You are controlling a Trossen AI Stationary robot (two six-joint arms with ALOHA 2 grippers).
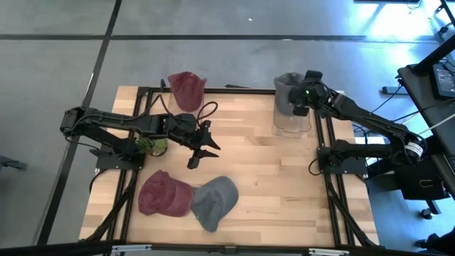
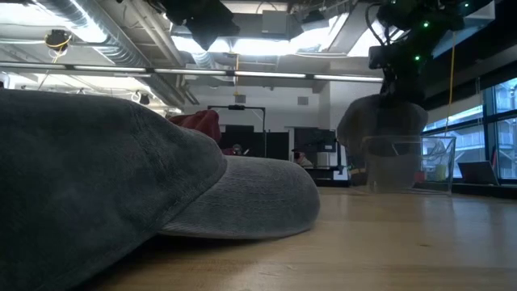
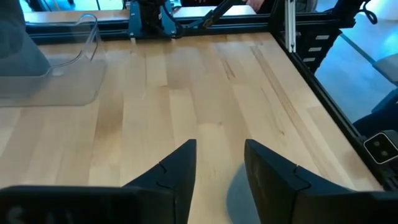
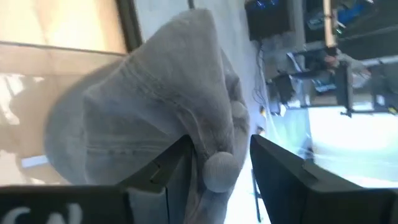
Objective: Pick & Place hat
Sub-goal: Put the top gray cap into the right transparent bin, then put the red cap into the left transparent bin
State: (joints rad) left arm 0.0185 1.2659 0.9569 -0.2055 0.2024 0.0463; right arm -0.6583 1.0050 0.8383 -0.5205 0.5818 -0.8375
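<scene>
A light grey hat [image 1: 287, 91] hangs from my right gripper [image 1: 301, 105] over a clear plastic container [image 1: 291, 122] at the table's far right. In the low view the hat [image 2: 378, 121] reaches down into the container [image 2: 420, 166]. My left gripper [image 1: 201, 148] is open above bare wood near the table's middle, touching nothing; its fingers [image 3: 221, 152] frame the planks. A dark grey hat [image 1: 215, 201] and a maroon hat [image 1: 163, 193] lie side by side, touching, near the near edge. Another maroon hat [image 1: 187, 89] sits at the far edge. My right gripper [image 4: 217, 155] is part open around the light grey hat's crown, with a bunched fold of cloth and the top button [image 4: 219, 169] between its two fingers. The fingers come from the right, slanting down. The hat hangs below them, with its lower part inside the clear container.
A green object [image 1: 153, 144] lies by the left arm's base. Black frame rails [image 1: 328, 163] run along the table's sides. Bare wood [image 1: 270, 178] lies between the hats and the container. In the low view the dark grey hat [image 2: 121, 178] fills the foreground.
</scene>
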